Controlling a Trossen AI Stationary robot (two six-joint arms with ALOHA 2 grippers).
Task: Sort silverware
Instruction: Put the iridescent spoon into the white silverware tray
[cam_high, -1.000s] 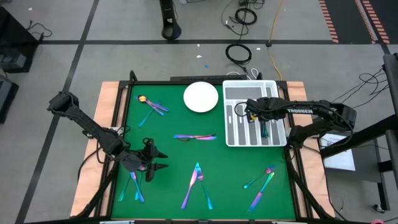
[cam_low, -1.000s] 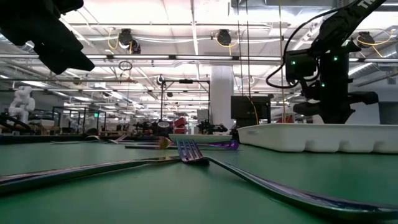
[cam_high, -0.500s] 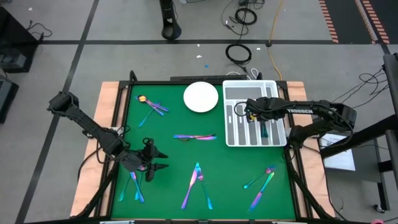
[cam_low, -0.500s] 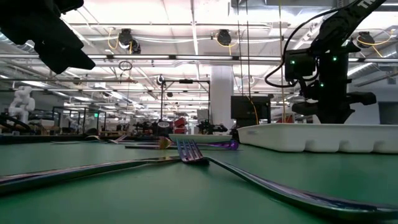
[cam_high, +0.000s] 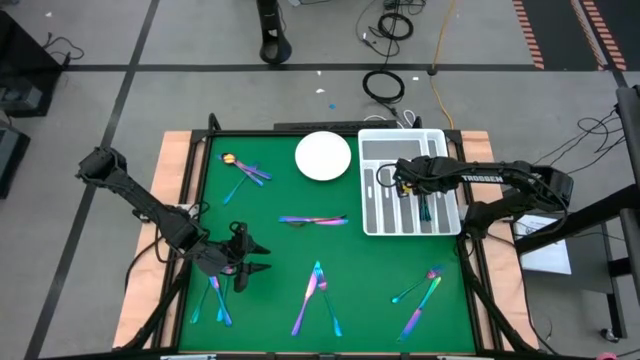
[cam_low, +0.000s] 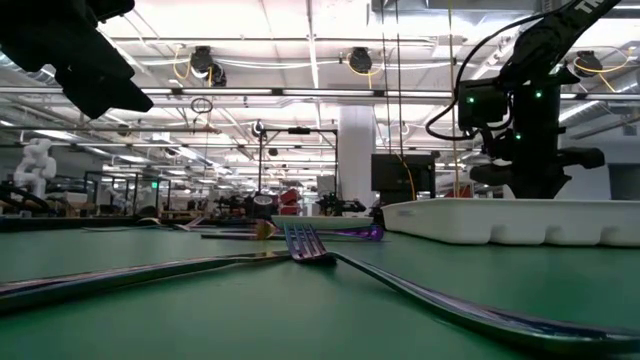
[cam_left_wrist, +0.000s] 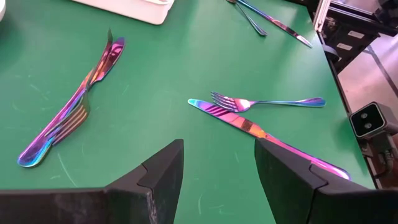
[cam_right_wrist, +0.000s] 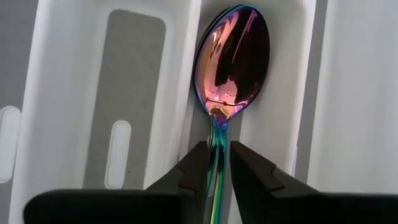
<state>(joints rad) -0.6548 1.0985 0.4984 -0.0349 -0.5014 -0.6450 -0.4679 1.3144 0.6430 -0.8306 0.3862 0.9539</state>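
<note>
Green felt covers the table (cam_high: 380, 260), and scattered over it lies the iridescent blue-purple-pink silverware: a crossed fork and knife (cam_high: 318, 298) at lower centre of the high view, a pair (cam_high: 420, 295) at lower right, a small cluster (cam_high: 313, 220) at centre, another (cam_high: 245, 170) at upper left, and three pieces (cam_high: 217, 300) at lower left. A round white plate (cam_high: 323, 156) sits at upper centre, just beside the white slotted plastic tray (cam_high: 372, 225) to its right. The right gripper (cam_high: 402, 182) hangs over the tray's middle slots; in its wrist view the dark fingers (cam_right_wrist: 193, 168) stand narrowly apart on either side of the neck of an iridescent spoon (cam_right_wrist: 233, 59) lying bowl-up in a tray slot, close against the handle, though whether they press it cannot be told. No silverware lies in the slot further right. The left gripper (cam_high: 245, 262) hovers above the felt at lower left, its fingers (cam_left_wrist: 161, 171) spread wide and holding nothing, with a fork (cam_left_wrist: 267, 101) and knife (cam_left_wrist: 261, 134) lying crossed on the felt ahead of it and a second pair (cam_left_wrist: 74, 109) to the side.
</note>
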